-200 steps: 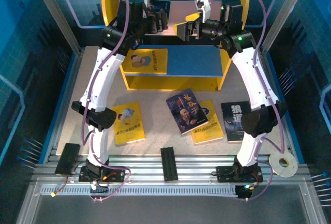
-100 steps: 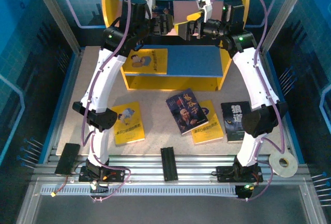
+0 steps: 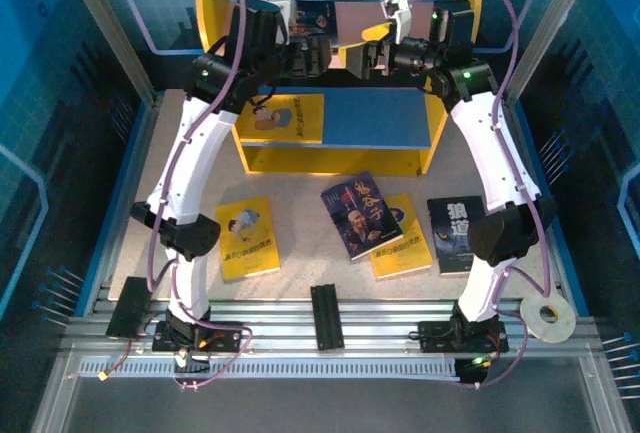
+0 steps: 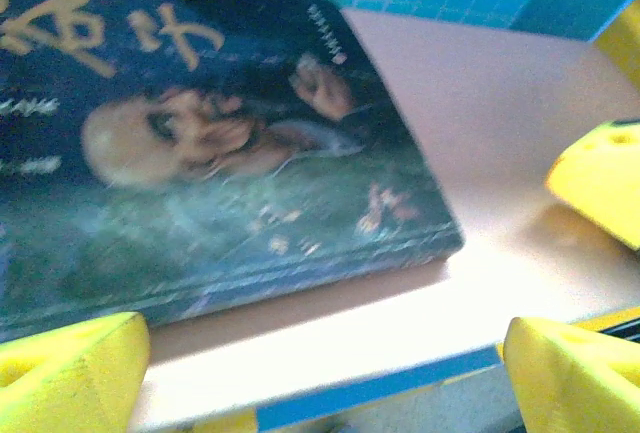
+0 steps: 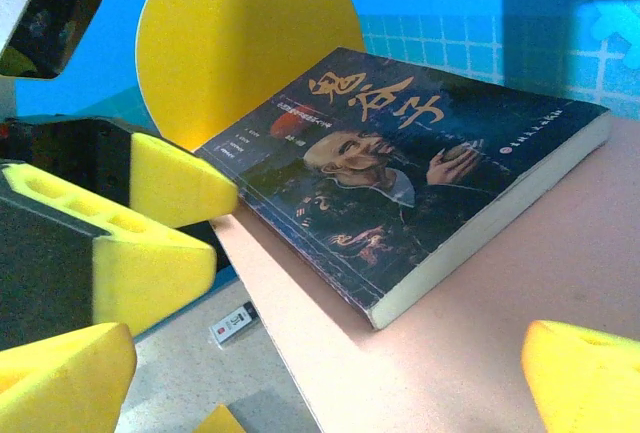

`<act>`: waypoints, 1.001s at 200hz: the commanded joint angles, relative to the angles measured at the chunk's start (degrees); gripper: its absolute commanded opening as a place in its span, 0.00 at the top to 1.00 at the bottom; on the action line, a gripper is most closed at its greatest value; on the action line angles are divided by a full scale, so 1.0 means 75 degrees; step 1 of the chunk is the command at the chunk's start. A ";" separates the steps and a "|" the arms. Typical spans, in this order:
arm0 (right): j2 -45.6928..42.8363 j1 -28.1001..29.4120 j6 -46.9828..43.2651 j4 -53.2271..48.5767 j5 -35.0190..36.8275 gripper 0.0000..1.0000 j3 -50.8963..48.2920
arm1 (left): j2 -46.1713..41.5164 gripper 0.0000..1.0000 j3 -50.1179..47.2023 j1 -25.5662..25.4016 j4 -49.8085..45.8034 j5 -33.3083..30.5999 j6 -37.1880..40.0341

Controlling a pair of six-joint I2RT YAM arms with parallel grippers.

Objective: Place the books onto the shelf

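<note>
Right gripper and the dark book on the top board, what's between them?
Bare pink board, in the right wrist view; the open right gripper hangs clear of the dark book.

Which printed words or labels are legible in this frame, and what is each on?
"鬼谷子": dark portrait paperback on the pink upper board.
"鬼谷子": matching dark paperback on the table.
"狼道": black wolf-face paperback.
Too small to read: titles on the yellow cartoon paperbacks.
</note>
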 commanded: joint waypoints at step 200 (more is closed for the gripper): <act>0.0819 0.0949 -0.2939 -0.2718 0.1097 0.00 0.1158 | -0.0560 0.01 -0.0774 0.0739 -0.0009 -0.1696 0.0677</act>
